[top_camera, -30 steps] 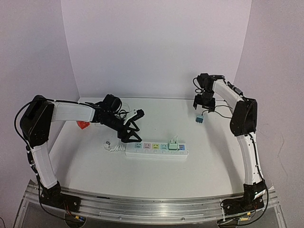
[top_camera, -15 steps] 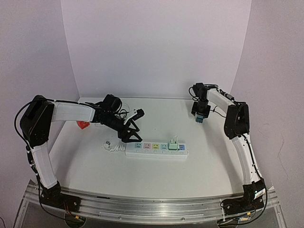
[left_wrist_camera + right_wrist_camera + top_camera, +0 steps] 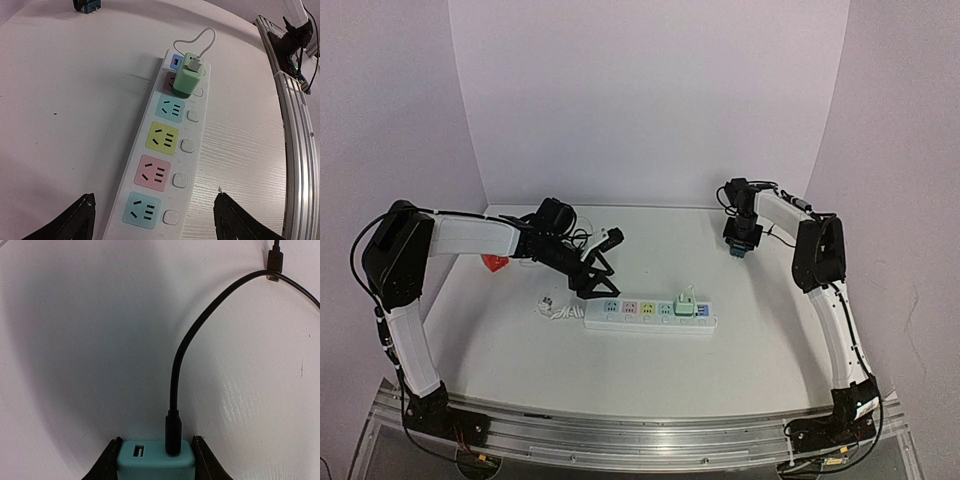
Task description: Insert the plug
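Observation:
A teal plug (image 3: 155, 460) with a black cable (image 3: 180, 365) lies on the table at the back right (image 3: 741, 249). My right gripper (image 3: 156, 441) is shut on it, one finger pressed against each side; in the top view the gripper (image 3: 741, 243) points down at it. A white power strip (image 3: 650, 312) with several coloured sockets lies in the middle. A green plug (image 3: 187, 80) with a white cable sits in a socket near the strip's right end. My left gripper (image 3: 155, 200) hangs open over the strip's left end (image 3: 592, 283), its fingers astride the strip (image 3: 170, 145).
The strip's white cord (image 3: 557, 308) lies coiled by its left end. A small red object (image 3: 496, 263) sits at the far left beside the left arm. The white walls close off the back and sides.
The right gripper has come down onto the teal plug and closed its jaws on it. The left arm has stayed over the strip.

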Robot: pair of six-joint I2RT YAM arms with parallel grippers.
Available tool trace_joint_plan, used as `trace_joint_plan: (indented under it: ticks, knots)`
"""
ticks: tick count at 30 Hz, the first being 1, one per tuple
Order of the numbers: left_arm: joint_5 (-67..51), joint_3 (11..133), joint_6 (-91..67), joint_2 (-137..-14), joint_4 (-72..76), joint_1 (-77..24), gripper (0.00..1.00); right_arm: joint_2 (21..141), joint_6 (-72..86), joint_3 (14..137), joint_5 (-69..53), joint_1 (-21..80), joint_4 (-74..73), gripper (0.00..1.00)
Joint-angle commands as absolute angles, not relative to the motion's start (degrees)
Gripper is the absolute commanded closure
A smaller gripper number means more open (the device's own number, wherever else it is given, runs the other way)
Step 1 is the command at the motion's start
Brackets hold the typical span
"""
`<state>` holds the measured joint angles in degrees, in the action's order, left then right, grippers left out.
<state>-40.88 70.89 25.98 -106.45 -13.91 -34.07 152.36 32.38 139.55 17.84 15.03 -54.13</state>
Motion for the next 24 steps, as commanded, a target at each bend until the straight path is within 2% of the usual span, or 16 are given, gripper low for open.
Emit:
trace_joint_plan:
  ticks: [1,6,10,16,24]
  knots:
    - [-41.57,71.94,25.72,-104.01,-13.09,-33.6,0.19,147.49,31.57,138.95,18.38,14.66,-55.37,1.0]
    - [-42.19,73.5,23.69,-102.69,-12.11,-32.82,0.2,139.33,32.25,139.66,18.49,15.16,-54.18,1.0]
    - [-42.76,71.52,22.41,-98.84,-3.51,-32.7,0.2,130.2,33.79,134.67,20.01,17.97,-47.79,1.0]
    - [-41.13,68.45,10.73,-94.74,18.08,-32.81,0.17,115.71,38.6,122.12,20.93,24.33,-30.45,1.0]
    - [-29.87,72.63,1.54,-96.01,35.13,-36.19,0.11,108.8,42.41,112.62,17.51,35.2,-7.03,1.0]
